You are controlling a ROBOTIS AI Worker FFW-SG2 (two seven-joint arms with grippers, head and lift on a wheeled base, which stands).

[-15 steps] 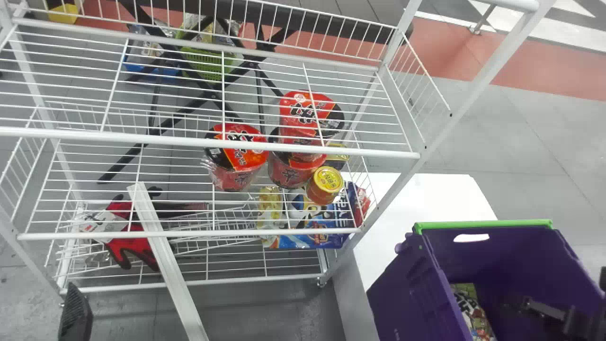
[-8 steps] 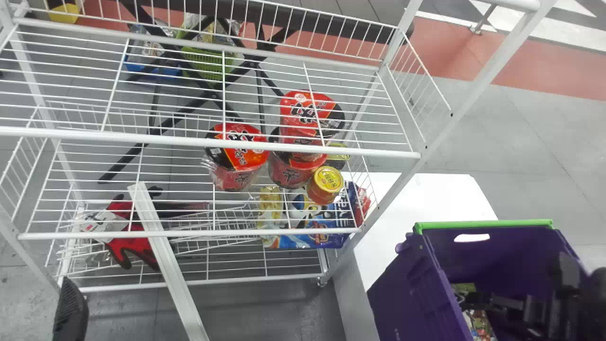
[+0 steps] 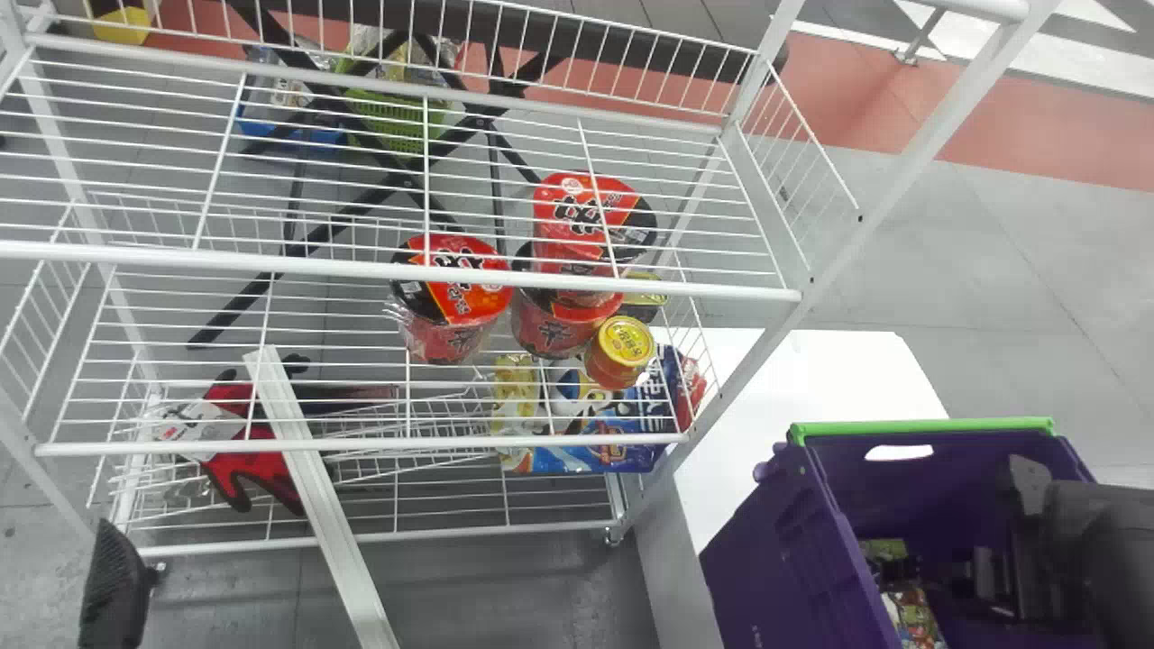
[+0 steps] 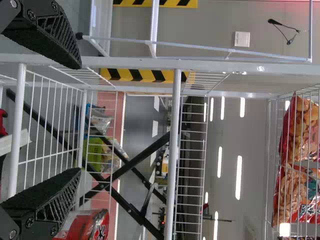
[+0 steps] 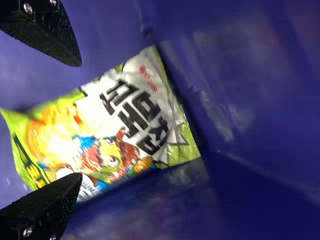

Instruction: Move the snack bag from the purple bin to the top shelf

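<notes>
In the head view, my right gripper (image 3: 987, 577) is down inside the purple bin (image 3: 843, 550), beside the green-and-white snack bag (image 3: 911, 613). The right wrist view has that snack bag (image 5: 125, 120) lying flat on the bin's floor, my right gripper (image 5: 80, 120) open above it, one finger over its lower edge. Part of my left gripper (image 3: 113, 586) stands at the head view's lower left, in front of the rack; in its wrist view the left gripper (image 4: 80, 118) is open and holds nothing. The head view's uppermost wire shelf (image 3: 406, 270) bears nothing.
Red noodle cups (image 3: 451, 306), a yellow-lidded can (image 3: 622, 347) and blue snack packs (image 3: 595, 451) are on lower shelves. Red gloves (image 3: 243, 442) hang near a slanted white bar (image 3: 315, 505). The left wrist view has red snack bags (image 4: 295, 195) on another wire shelf.
My right arm has come farther into view over the bin, its gripper now down among the bin's walls. The left gripper has shifted slightly to the left in the head view.
</notes>
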